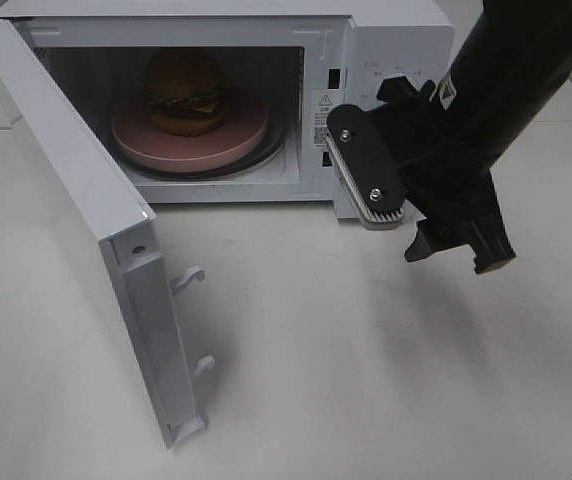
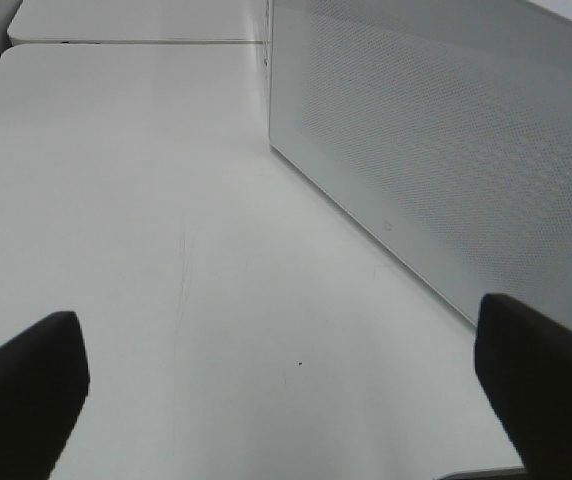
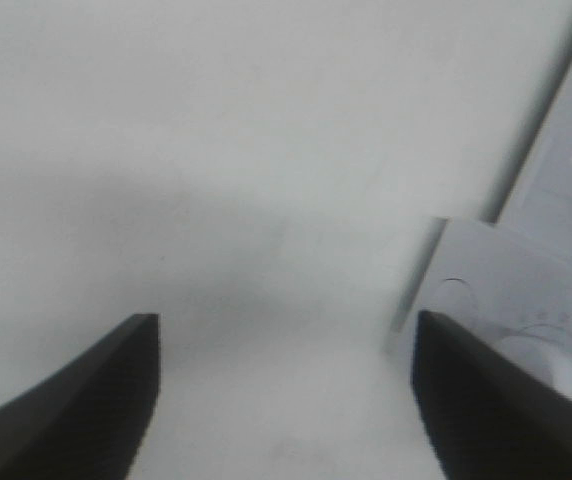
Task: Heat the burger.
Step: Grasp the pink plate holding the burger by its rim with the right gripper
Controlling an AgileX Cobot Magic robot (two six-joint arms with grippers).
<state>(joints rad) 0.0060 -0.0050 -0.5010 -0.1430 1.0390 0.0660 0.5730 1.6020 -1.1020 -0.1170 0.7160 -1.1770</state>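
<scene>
The microwave door hangs wide open on the left, swung out over the white table. Inside the microwave, the burger sits on a round pink plate, pretty much centered on it. Over on the right, the right gripper hovers in front of the control panel, jaws spread apart and holding nothing. The left gripper shows only in its wrist view: wide open, empty, next to the microwave's perforated side wall.
</scene>
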